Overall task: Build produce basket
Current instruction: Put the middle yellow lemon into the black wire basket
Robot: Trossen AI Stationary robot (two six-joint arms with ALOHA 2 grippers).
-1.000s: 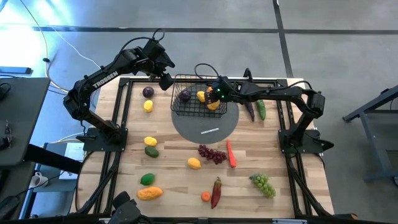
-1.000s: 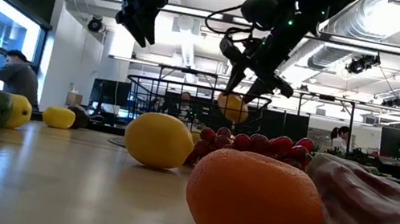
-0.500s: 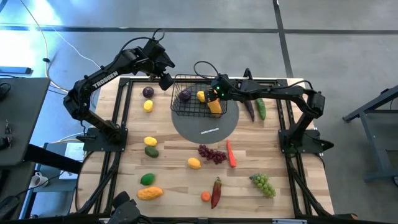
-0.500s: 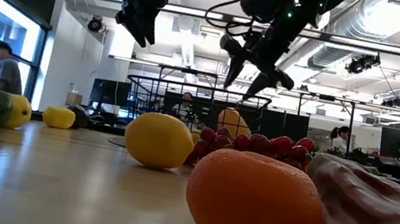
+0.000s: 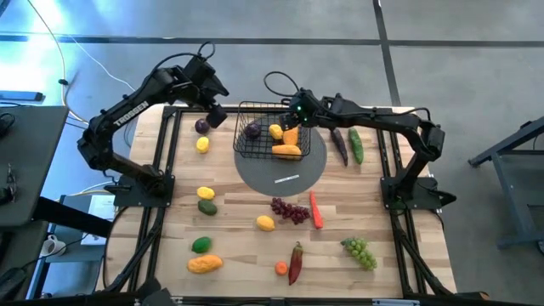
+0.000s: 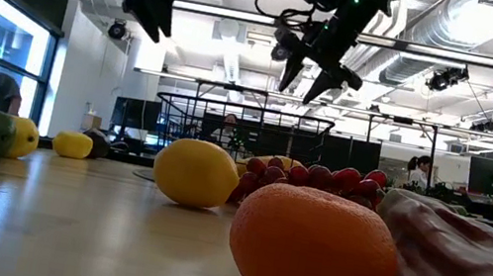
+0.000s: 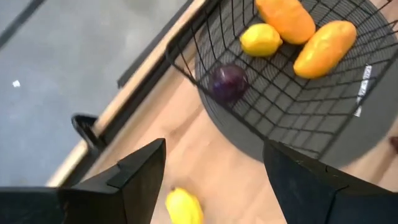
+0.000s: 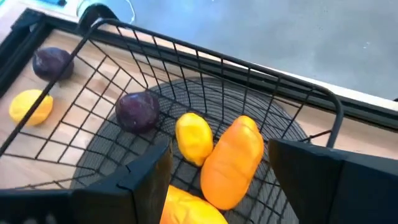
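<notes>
Right gripper (image 5: 297, 116) part-open, empty, above far rim of black wire-mesh basket (image 5: 265, 109). Left gripper (image 5: 214, 115) part-open, empty, nearer purple plum (image 5: 202, 126), yellow lemon (image 5: 202, 144) just outside basket.

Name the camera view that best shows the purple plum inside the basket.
Right wrist view: the plum lies unobstructed on the basket floor. Left wrist view shows it less sharply; the high view shows it small; the low view hides it.
</notes>
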